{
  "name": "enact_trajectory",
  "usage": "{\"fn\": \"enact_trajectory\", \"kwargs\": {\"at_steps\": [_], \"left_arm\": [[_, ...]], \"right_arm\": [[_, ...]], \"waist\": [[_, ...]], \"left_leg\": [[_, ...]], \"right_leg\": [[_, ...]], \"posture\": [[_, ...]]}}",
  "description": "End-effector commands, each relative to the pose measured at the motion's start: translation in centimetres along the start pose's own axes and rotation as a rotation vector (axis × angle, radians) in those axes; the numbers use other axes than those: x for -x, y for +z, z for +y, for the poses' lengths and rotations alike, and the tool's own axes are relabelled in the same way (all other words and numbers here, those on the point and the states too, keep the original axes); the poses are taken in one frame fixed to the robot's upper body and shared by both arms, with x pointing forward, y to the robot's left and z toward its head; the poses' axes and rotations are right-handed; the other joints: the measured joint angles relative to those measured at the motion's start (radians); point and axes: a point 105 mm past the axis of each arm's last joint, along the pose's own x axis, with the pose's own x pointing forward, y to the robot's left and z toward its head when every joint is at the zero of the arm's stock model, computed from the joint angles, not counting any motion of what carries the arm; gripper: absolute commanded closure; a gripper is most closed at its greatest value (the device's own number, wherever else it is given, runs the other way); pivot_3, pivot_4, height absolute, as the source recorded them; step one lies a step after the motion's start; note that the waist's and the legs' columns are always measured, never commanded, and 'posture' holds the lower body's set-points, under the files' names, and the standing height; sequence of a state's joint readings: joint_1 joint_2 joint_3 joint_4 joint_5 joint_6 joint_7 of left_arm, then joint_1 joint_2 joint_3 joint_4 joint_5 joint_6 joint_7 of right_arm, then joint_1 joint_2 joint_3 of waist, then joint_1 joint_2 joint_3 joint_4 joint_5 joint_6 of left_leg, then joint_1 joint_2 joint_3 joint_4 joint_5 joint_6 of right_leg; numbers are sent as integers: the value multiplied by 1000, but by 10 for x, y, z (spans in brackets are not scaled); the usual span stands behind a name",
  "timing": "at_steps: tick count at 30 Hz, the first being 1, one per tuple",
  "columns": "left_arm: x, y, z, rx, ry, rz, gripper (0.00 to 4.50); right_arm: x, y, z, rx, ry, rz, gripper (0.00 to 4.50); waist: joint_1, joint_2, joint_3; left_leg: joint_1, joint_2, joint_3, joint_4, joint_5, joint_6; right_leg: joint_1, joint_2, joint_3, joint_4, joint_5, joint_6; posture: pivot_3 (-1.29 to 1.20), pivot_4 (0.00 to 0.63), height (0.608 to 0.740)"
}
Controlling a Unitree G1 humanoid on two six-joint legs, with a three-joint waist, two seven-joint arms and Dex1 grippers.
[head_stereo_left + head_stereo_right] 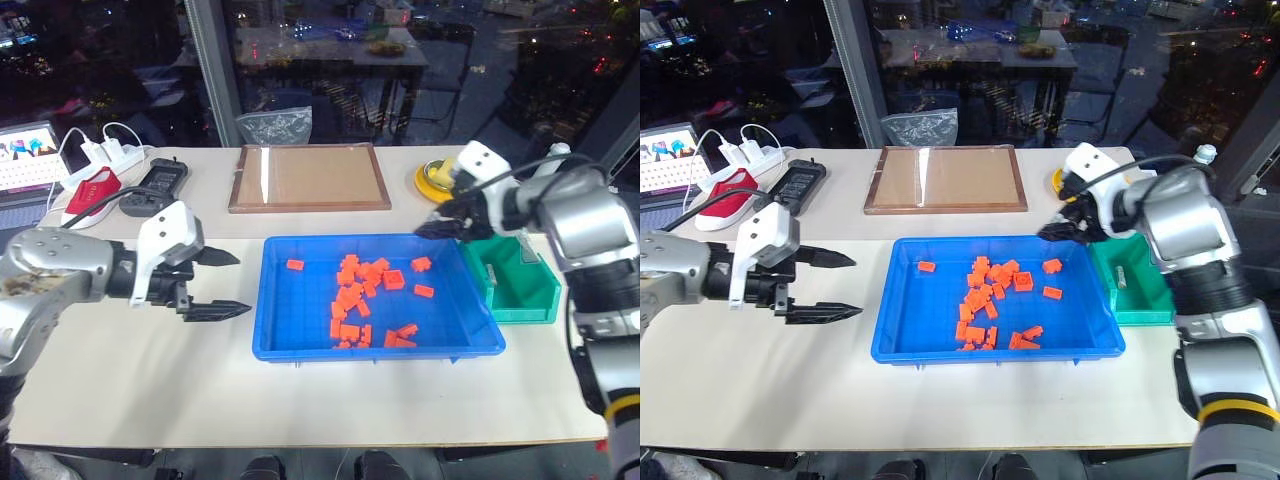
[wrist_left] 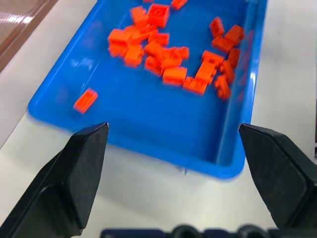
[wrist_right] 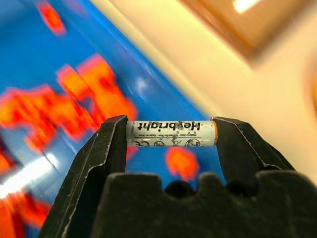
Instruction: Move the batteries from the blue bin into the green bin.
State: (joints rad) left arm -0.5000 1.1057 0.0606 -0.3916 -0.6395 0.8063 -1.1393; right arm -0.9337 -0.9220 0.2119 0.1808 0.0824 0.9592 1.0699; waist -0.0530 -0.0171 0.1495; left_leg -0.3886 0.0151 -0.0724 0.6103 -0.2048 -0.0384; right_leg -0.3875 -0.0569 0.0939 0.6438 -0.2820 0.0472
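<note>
Silvery-grey cylindrical battery (image 3: 171,134) pinched end to end between our right gripper (image 1: 441,228) fingers, above far right corner of shallow bright-blue plastic bin (image 1: 300,320), just beside teal-green plastic box (image 1: 530,295). Our left gripper (image 1: 222,284) fingers spread, above white table (image 1: 150,380) left of blue bin. Orange toy bricks (image 1: 362,298) litter blue bin.

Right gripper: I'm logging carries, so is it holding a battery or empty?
Holding one. The right gripper is shut on a battery, clamped end to end between its fingers.
</note>
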Motion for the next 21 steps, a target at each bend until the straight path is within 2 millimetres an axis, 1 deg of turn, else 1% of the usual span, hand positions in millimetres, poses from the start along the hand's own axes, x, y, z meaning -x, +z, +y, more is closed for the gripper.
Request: {"fn": "enact_trajectory", "kwargs": {"at_steps": [1,2,4,5,7,9,11,15,17,19,20,21], "left_arm": [[2,3,2,-31,-3,-5,0],[0,2,4,-34,-3,-3,0],[-1,1,6,-42,1,0,0],[-3,2,10,-48,13,-3,0],[-6,8,20,-55,58,-25,0],[-8,13,22,-63,57,-37,0],[-10,14,22,-68,49,-37,0],[-12,17,32,-64,118,-55,0],[-11,18,35,-65,135,-57,0],[-9,18,35,-70,143,-55,0],[-9,18,35,-70,147,-53,0],[-8,17,35,-70,150,-50,0]], "right_arm": [[22,-14,-10,-23,-72,28,1994],[23,-24,-14,-42,-96,54,1994],[24,-37,-18,-53,-125,91,1994],[26,-48,-21,-43,-143,129,1994],[29,-60,-27,-55,-173,161,1994],[28,-60,-33,-101,-189,132,1994],[25,-60,-36,-109,-194,128,1994],[20,-74,-50,-84,-262,188,1994],[21,-72,-56,-85,-292,186,1994],[23,-63,-59,-105,-297,152,1994],[24,-59,-59,-111,-292,137,994],[24,-56,-59,-115,-288,128,830]], "waist": [[-3,1,0],[-10,1,0],[-18,1,0],[-19,1,0],[-15,1,0],[-13,0,0],[-13,0,0],[-14,0,0],[-14,0,0],[-14,0,0],[-14,0,0],[-14,0,0]], "left_leg": [[0,0,0,0,0,0],[0,0,1,0,0,0],[1,0,1,1,0,0],[1,0,1,1,0,0],[1,0,2,1,0,0],[1,0,2,3,0,0],[0,-1,2,4,0,0],[1,-1,2,4,0,0],[1,-1,2,4,0,0],[1,-1,2,5,0,0],[1,-1,2,5,0,0],[1,-1,2,5,0,0]], "right_leg": [[0,0,0,0,0,0],[0,0,1,0,0,0],[0,0,2,1,0,0],[0,0,2,1,0,0],[0,0,2,2,0,0],[1,0,2,1,-1,1],[2,0,2,0,-1,2],[2,-1,2,0,0,0],[3,-1,2,1,0,0],[3,-1,2,0,0,0],[3,-1,2,0,0,0],[3,-1,2,0,0,0]], "posture": [[0,150,740],[0,150,740],[0,150,740],[0,150,740],[0,150,740],[0,150,740],[0,150,740],[0,150,740],[0,150,740],[0,150,740],[0,150,740],[0,150,740]]}}
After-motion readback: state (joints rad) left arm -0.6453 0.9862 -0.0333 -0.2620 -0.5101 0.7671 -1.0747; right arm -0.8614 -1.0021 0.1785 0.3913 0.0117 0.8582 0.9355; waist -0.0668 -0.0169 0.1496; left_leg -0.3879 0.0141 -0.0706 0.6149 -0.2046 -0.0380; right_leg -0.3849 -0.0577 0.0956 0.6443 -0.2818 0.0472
